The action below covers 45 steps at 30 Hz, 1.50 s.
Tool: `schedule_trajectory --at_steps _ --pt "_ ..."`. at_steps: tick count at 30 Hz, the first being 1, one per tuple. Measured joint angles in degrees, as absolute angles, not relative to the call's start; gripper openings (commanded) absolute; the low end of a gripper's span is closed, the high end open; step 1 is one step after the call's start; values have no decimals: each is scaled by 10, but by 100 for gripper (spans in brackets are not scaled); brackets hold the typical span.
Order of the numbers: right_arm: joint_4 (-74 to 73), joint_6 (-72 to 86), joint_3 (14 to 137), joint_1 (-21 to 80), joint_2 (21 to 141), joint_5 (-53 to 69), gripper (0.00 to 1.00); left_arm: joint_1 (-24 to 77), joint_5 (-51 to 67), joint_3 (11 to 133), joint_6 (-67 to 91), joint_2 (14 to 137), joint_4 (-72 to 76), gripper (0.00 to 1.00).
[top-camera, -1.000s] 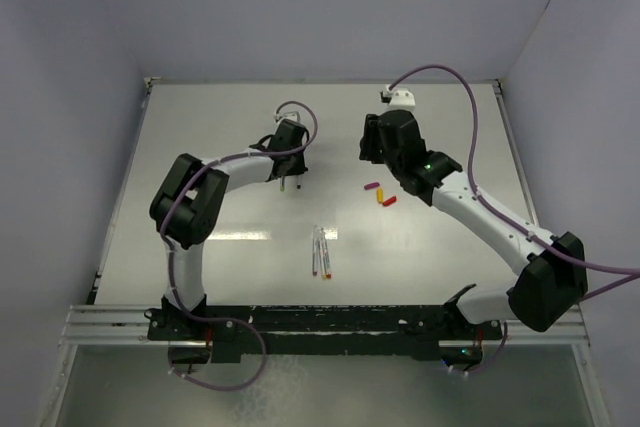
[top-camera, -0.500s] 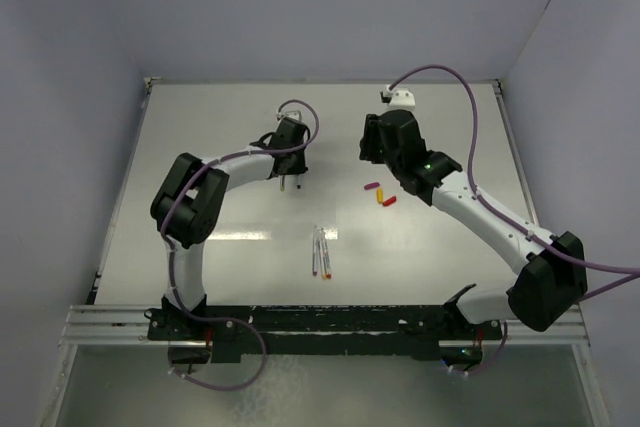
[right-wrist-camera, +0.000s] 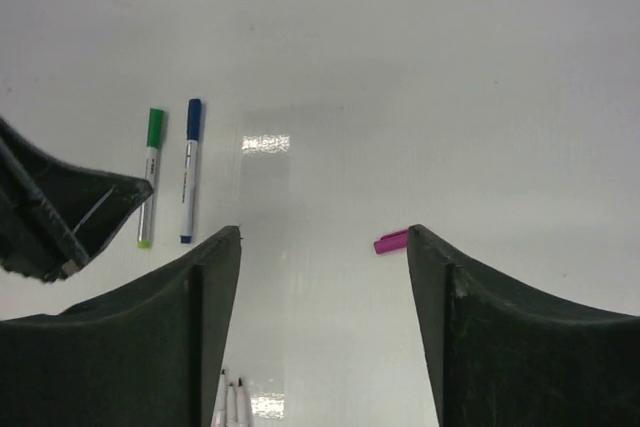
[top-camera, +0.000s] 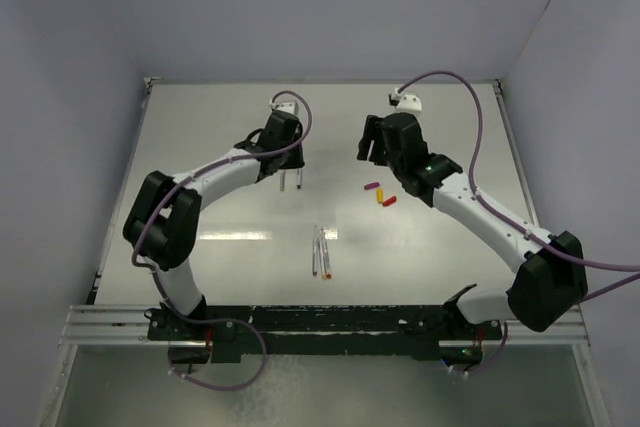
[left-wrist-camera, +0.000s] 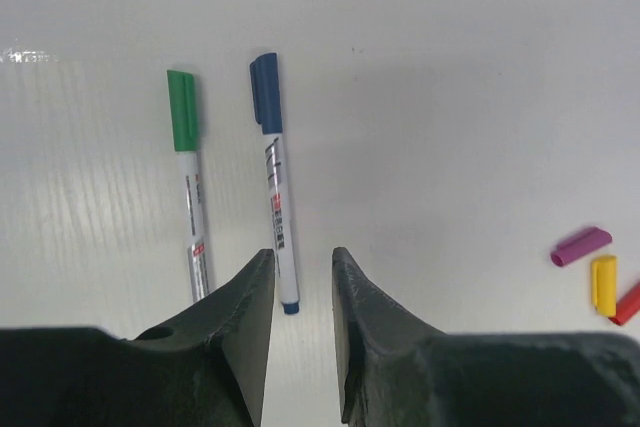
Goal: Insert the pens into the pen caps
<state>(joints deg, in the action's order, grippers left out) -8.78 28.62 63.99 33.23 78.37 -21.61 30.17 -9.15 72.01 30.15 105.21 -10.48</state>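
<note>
Green-capped pen (left-wrist-camera: 190, 182) and blue-capped pen (left-wrist-camera: 277, 182) lie side by side, upper left; left gripper (left-wrist-camera: 302, 253) is narrowly parted, right gripper (right-wrist-camera: 323, 233) is wide, both empty.

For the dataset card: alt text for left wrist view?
A green-capped pen and a blue-capped pen lie side by side on the table beyond the left gripper's parted fingers. At right: magenta cap, yellow cap, red cap.

You're working in a robotics lab cell: a flat white table (top-camera: 230, 247), blank pale-lilac walls (top-camera: 300, 7), and two black-and-white robot arms (top-camera: 470, 209) on a silver aluminium rail (top-camera: 110, 322).
</note>
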Motion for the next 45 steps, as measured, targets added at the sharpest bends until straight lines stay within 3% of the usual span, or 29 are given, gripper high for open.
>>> schedule_trajectory --at_steps 5,12,21,45 --pt "-75 316 611 316 779 -215 78 336 -104 657 290 965 -112 33" --pt "-63 333 563 292 739 -218 69 432 -131 547 284 867 -158 33" --pt "-57 333 547 284 700 -260 63 506 -146 507 307 801 -238 37" --pt "-66 335 546 284 701 -260 62 561 -96 507 309 874 -231 39"
